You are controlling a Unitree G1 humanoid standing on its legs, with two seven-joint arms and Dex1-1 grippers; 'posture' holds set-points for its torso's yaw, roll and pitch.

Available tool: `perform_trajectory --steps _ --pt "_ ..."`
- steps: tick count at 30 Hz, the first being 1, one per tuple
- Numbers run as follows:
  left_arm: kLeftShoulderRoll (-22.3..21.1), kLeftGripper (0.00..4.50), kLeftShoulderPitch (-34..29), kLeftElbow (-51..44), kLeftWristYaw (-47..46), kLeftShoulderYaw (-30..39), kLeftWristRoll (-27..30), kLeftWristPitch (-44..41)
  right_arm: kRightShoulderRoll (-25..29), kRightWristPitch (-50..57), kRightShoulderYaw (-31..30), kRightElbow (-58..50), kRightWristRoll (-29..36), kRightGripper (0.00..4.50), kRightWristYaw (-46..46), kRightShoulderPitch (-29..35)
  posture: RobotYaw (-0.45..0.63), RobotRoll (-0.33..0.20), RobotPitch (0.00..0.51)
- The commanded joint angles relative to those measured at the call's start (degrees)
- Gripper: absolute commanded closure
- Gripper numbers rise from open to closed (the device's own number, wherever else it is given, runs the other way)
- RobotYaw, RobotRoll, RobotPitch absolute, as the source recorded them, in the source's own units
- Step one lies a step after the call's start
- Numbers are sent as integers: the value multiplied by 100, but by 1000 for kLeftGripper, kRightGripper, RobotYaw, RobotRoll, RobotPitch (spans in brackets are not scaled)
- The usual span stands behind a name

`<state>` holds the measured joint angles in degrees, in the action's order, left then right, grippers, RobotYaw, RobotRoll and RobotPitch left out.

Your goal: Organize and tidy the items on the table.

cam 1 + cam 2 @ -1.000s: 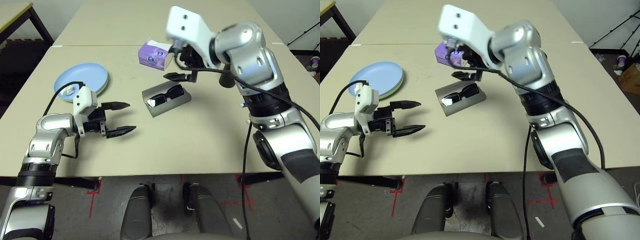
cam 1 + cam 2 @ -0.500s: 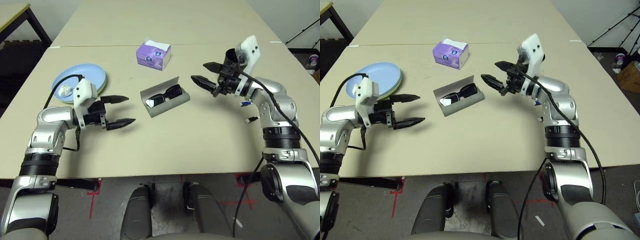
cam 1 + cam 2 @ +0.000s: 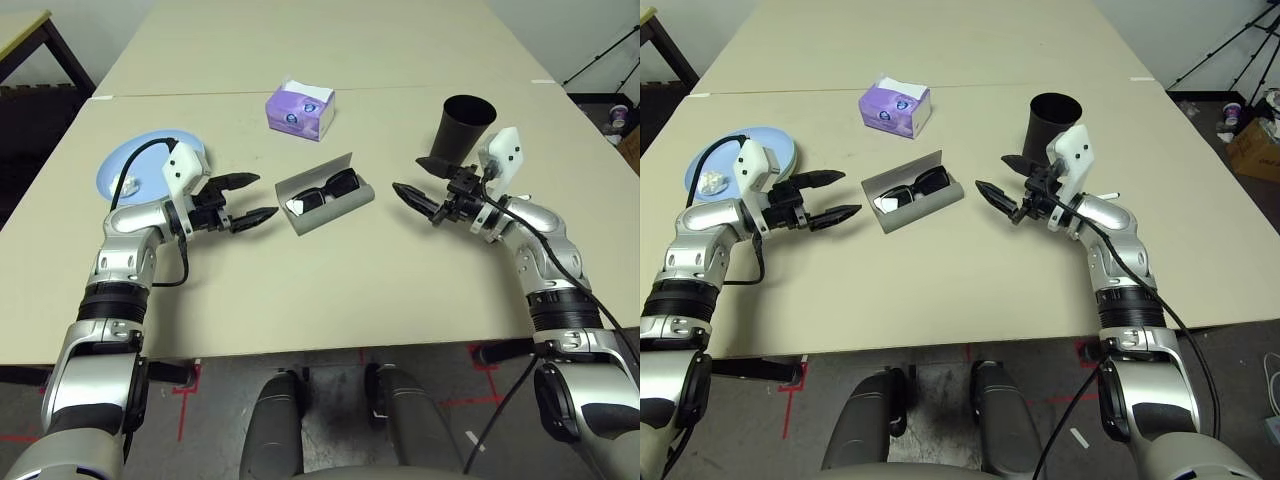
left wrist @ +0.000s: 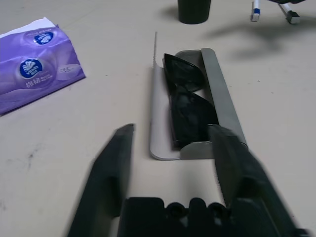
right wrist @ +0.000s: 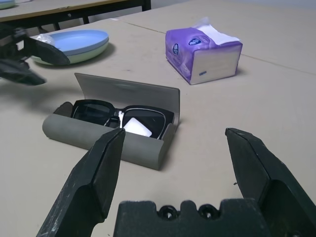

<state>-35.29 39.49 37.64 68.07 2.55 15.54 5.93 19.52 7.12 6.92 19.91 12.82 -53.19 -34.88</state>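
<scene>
The grey glasses case (image 3: 325,194) lies open mid-surface, black sunglasses (image 3: 322,191) inside, between the left gripper (image 3: 252,197) and right gripper (image 3: 414,182), both with fingers spread and empty. A one-sided nudge could probably skid the light case away

**Count of Items on the Table**

Two round plates (image 3: 775,152) are counted, stacked one on the other: a light blue one on top and a light green one beneath. One crumpled white tissue (image 3: 710,182) is seen on them. One grey glasses case (image 3: 325,192) is counted, with one pair of black sunglasses (image 3: 322,190) in it. One purple tissue pack (image 3: 299,108) and one black cup (image 3: 463,126) are counted. Two white pens (image 4: 271,7) are made out, partly cut off at the frame edge.
</scene>
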Motion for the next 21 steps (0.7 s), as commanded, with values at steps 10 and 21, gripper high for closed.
perform_trajectory --steps 10,21 --pt "229 4484 823 1330 127 -136 -428 705 316 4 -228 -172 167 0 -182 285 -54 0 159" --pt "482 4484 1212 1939 297 -232 -661 939 545 -436 -324 201 176 0 -571 212 -62 0 167"
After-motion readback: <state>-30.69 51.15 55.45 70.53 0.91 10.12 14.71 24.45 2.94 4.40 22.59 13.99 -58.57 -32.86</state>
